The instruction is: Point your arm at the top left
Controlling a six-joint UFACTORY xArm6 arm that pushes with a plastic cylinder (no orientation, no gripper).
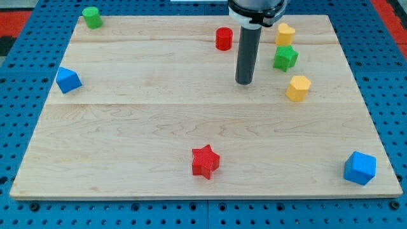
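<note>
My tip (pixel 244 82) rests on the wooden board (pixel 127 127) in its upper right part. A red cylinder (pixel 223 39) stands just up and left of the tip. A green star (pixel 285 57) lies to the tip's right, with a yellow heart-like block (pixel 285 34) above it and a yellow hexagon (pixel 297 88) below it. At the view's top left corner of the board sits a green block (pixel 92 17), far from the tip.
A blue block (pixel 68 79) lies at the board's left edge. A red star (pixel 205 161) lies near the bottom middle. A blue cube (pixel 360 168) sits at the bottom right corner. A blue pegboard table (pixel 19 25) surrounds the board.
</note>
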